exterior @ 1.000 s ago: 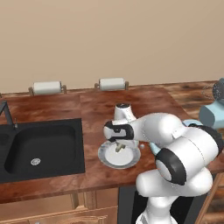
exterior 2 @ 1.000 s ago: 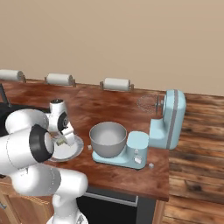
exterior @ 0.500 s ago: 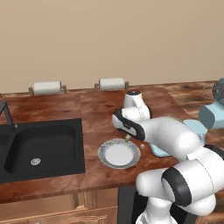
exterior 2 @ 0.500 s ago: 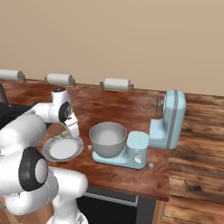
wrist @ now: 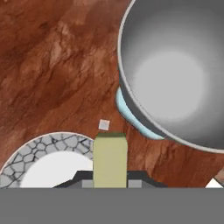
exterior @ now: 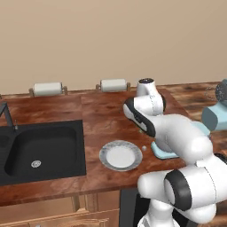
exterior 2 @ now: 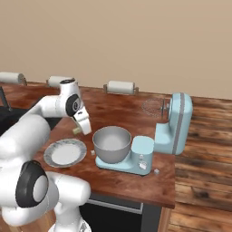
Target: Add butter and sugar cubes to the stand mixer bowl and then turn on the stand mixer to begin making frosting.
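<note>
1 stick of butter [wrist: 110, 160] is pinched between the jaws of the gripper [exterior 2: 81, 122], which hangs above the wooden counter [exterior 2: 131, 115] between the plate [exterior 2: 65, 152] and the stand mixer bowl [exterior 2: 112, 144], just left of the bowl's rim. No brand, label or writing can be read on any thing. The arm reaches forward from its base, the forearm bending at a dark joint, and the hand points down and slightly toward the bowl; in the hand view the butter stands upright over the gap between plate and bowl. The stand mixer bowl is deep, grey and holds nothing that can be seen; it sits on the flat blue base of the stand mixer [exterior 2: 174, 124], whose head is tilted up to the right of the bowl. The plate, left of the bowl, has a grey patterned rim [wrist: 48, 144] and a bare white centre. 1 of the sugar cubes [wrist: 103, 125] lies on the counter between plate and bowl, and another [exterior 2: 156, 171] lies near the right front of the mixer base
</note>
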